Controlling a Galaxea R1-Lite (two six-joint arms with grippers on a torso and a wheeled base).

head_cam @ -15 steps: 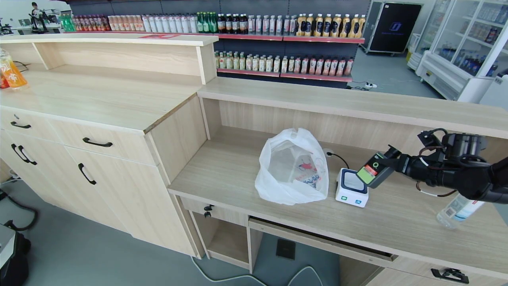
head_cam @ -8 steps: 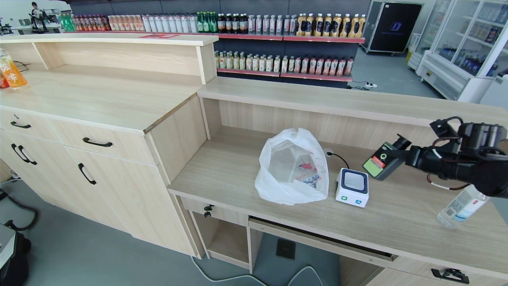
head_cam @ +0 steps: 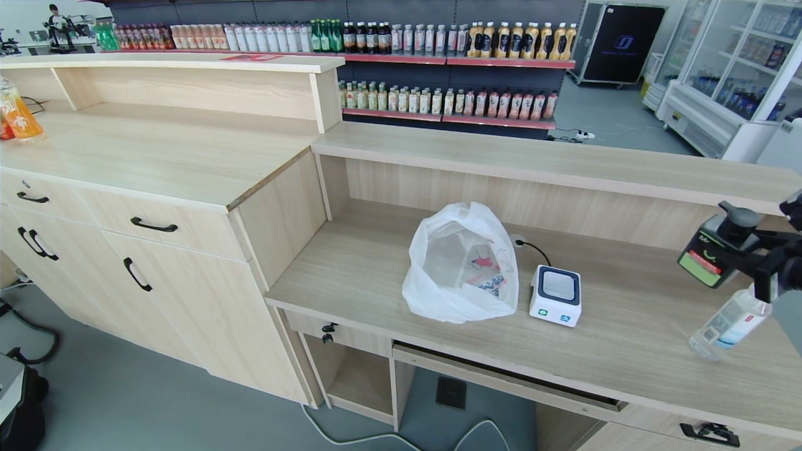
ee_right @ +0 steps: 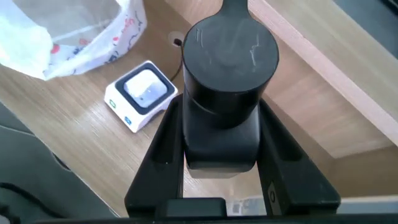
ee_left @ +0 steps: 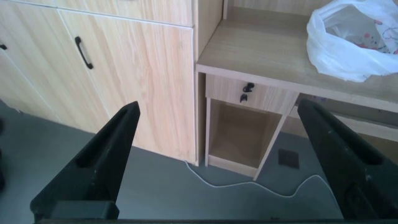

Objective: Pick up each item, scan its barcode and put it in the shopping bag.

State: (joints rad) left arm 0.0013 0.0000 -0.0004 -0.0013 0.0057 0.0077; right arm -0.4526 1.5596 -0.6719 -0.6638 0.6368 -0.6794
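1. Dark squarish bottle (head_cam: 711, 254) with a round black cap and a green and red label is clamped between the two black fingers of the right gripper (ee_right: 224, 158). Its cap points up, and it is held in the air above the light wooden counter (head_cam: 626, 351).
2. White box-shaped scanner (head_cam: 556, 295) with a dark window stands on the counter, lower than the right gripper and well apart from it, toward the robot's left.
3. White translucent plastic shopping bag (head_cam: 460, 263) stands open-mouthed just beyond the scanner from that gripper. Whether the two touch cannot be told.
4. Clear plastic water bottle (head_cam: 727, 322) with a red and blue label lies tilted on the counter, just below the right gripper.
5. Wide apart stand the fingers of the left gripper (ee_left: 214, 162), with nothing between them. It hangs above counter height, facing a pale wooden cabinet door (ee_left: 124, 62) with a black handle. The shopping bag is lower and farther off.
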